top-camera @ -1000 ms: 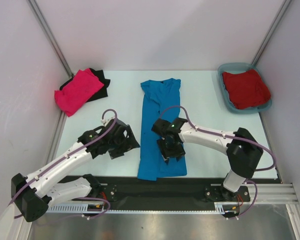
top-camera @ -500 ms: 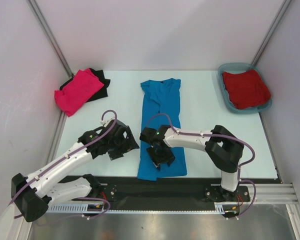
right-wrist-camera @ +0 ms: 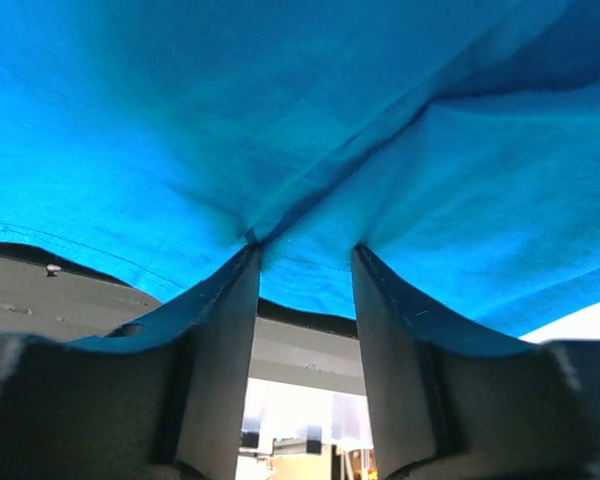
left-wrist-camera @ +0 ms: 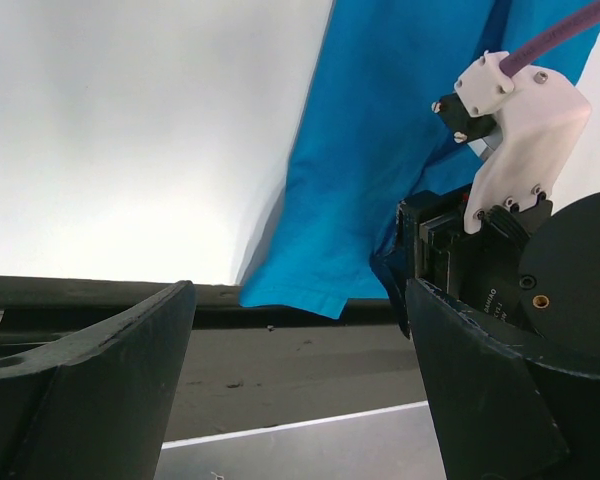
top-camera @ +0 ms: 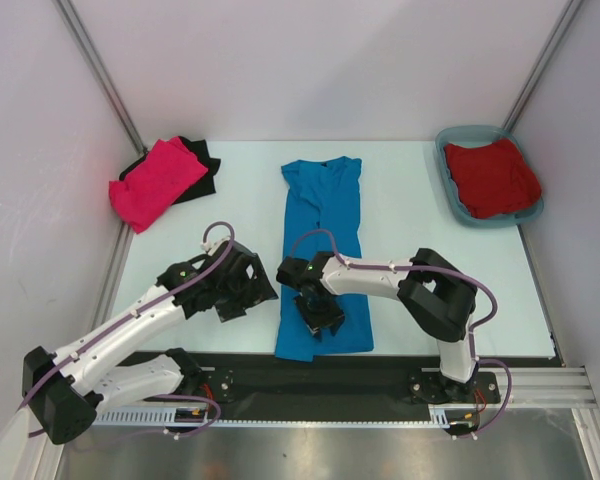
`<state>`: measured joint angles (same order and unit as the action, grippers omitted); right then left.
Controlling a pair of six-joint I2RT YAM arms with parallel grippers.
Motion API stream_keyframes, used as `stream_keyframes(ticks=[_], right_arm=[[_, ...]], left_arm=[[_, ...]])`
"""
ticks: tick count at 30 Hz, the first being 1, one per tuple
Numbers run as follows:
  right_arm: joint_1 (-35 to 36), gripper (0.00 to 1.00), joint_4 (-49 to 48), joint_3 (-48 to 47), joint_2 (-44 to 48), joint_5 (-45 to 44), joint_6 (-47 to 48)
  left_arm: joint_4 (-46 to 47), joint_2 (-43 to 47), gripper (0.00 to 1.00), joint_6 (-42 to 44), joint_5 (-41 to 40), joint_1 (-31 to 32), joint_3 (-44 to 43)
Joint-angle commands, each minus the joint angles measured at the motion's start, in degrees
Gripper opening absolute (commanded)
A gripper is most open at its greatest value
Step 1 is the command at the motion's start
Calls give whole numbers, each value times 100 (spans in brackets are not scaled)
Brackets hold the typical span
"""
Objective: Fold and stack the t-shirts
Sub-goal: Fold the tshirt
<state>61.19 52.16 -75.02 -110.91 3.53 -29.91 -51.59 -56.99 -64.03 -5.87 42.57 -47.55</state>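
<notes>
having slid left, the right gripper (top-camera: 322, 318) narrows, still apart, over the blue t-shirt (top-camera: 320, 210); left gripper (top-camera: 245, 292) stays wide.

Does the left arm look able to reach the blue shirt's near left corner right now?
Probably yes: the left fingers stand open just beside the blue shirt, only table between. The right fingers sit at the hem further in, leaving that corner uncovered.

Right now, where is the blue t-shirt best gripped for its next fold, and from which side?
Probably its near hem, from above on the arms' side. The blue t-shirt lies flat as a long narrow strip, collar at the far end, so the hem is the free edge to lift; the right gripper straddles it there.
</notes>
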Motion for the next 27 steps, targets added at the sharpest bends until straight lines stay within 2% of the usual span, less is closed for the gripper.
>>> stream_keyframes(ticks=[1, 7, 19, 22, 24, 27], right_arm=[[60, 44, -66, -206, -62, -1, 38], [104, 27, 162, -162, 131, -159, -6], [183, 24, 830, -83, 825, -493, -59], [174, 15, 884, -4, 948, -432, -85], [183, 3, 866, 84, 958, -240, -59], [253, 0, 918, 198, 1036, -37, -6]], left_arm=[[9, 144, 92, -39, -20, -38, 44], [18, 188, 93, -48, -2, -38, 97], [149, 145, 93, -66, 130, -38, 202], [220, 110, 92, -66, 191, -38, 237], [264, 92, 92, -66, 218, -38, 255], [290, 39, 92, -48, 270, -38, 246]])
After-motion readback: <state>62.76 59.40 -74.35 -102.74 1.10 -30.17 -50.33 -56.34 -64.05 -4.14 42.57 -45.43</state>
